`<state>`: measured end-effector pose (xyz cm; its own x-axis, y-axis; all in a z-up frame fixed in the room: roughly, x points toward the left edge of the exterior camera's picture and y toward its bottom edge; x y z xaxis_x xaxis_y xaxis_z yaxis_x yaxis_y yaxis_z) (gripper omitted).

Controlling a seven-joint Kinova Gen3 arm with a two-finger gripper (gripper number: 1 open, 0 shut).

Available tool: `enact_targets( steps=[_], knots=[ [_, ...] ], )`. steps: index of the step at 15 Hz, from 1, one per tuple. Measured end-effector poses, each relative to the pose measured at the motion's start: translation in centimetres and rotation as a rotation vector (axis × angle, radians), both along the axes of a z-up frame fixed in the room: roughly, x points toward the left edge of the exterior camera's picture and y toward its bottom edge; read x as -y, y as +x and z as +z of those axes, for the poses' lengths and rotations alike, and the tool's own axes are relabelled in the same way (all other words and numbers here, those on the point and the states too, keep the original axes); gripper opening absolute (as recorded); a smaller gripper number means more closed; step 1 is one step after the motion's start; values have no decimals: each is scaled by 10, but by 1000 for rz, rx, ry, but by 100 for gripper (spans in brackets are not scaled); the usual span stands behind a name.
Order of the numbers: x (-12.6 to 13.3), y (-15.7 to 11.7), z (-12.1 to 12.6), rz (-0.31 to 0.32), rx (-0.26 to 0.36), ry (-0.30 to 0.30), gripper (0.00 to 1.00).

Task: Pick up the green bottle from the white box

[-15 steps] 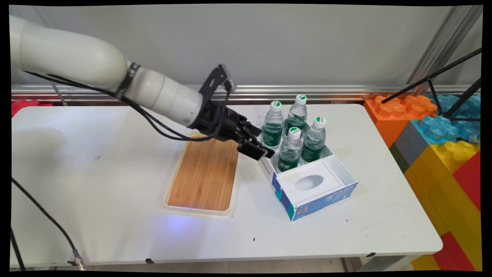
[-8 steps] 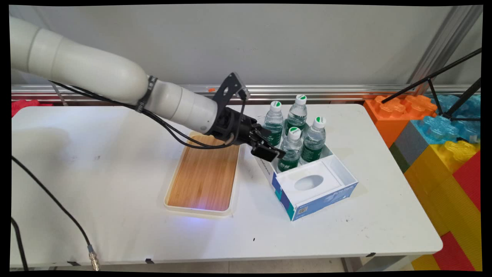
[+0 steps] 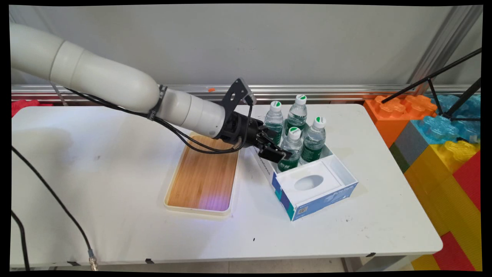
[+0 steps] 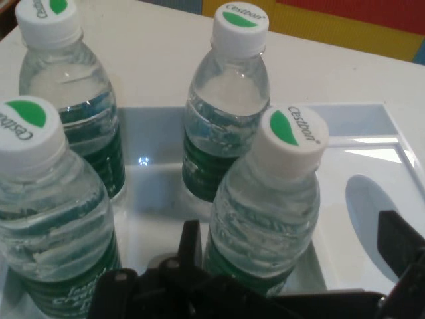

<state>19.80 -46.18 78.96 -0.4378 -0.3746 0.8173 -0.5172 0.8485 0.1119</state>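
Plastic, wood grain and printed card

Clear glossy plastic bottles [image 3: 291, 150] with matt white caps [image 4: 292, 138]; wood-grained tray [image 3: 203, 175], smooth cream rim; glossy printed card box [image 3: 319, 198]; matt black gripper [image 3: 282, 150].

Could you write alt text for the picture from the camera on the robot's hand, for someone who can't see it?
Four small water bottles with white, green-marked caps stand in a white box, seen close up from the robot's hand. The gripper has its black fingers open on either side of the nearest bottle, not yet closed on it.
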Motion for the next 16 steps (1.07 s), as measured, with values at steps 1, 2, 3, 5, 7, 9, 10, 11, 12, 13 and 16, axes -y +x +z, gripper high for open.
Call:
enact_targets(
  steps=[1,2,3,5,7,9,10,11,12,13,16],
  knots=[
    [1,-1,-2,-2,-2,-3,100],
    [2,-2,-4,-3,-5,-6,100],
    [3,-3,-7,-6,-8,-11,100],
    [4,-5,-13,-9,-14,-16,100],
    [6,-9,-19,-11,-20,-23,100],
    [9,-12,-24,-10,-25,-29,100],
    [10,-14,-26,-8,-28,-31,100],
    [11,-15,-28,-7,-30,-33,100],
    [12,-17,-30,-6,-32,-35,100],
    [13,-18,-32,-5,-35,-37,100],
    [16,-23,-35,-3,-42,-41,100]
  ],
)
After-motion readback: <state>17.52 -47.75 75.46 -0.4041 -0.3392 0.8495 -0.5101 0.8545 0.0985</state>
